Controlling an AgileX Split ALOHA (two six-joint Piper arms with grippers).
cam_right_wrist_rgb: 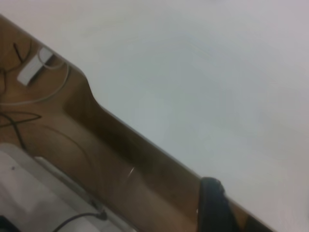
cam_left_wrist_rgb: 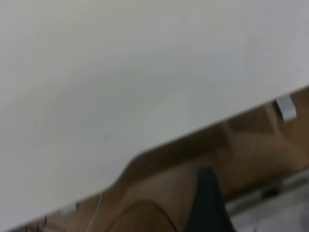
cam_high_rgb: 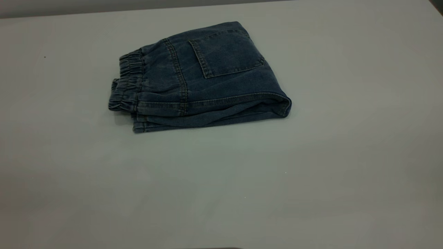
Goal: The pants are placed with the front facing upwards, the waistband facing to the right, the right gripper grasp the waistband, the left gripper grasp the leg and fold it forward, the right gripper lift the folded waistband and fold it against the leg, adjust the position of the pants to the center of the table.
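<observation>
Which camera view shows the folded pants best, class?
The exterior view: the pants lie folded on the table, back pocket up, waistband at its left. Both wrist views show only bare table and its edge, no pants.

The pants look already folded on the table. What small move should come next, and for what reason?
Probably a short slide of the pants toward the near side of the table. They lie folded, back pocket up, waistband at the exterior view's left, farther back than the middle. Both claws are off the cloth, at the table's edge.

The pants [cam_high_rgb: 207, 79] are showing soft matt denim cloth, lying on a smooth, matt worktop [cam_high_rgb: 311, 173].
</observation>
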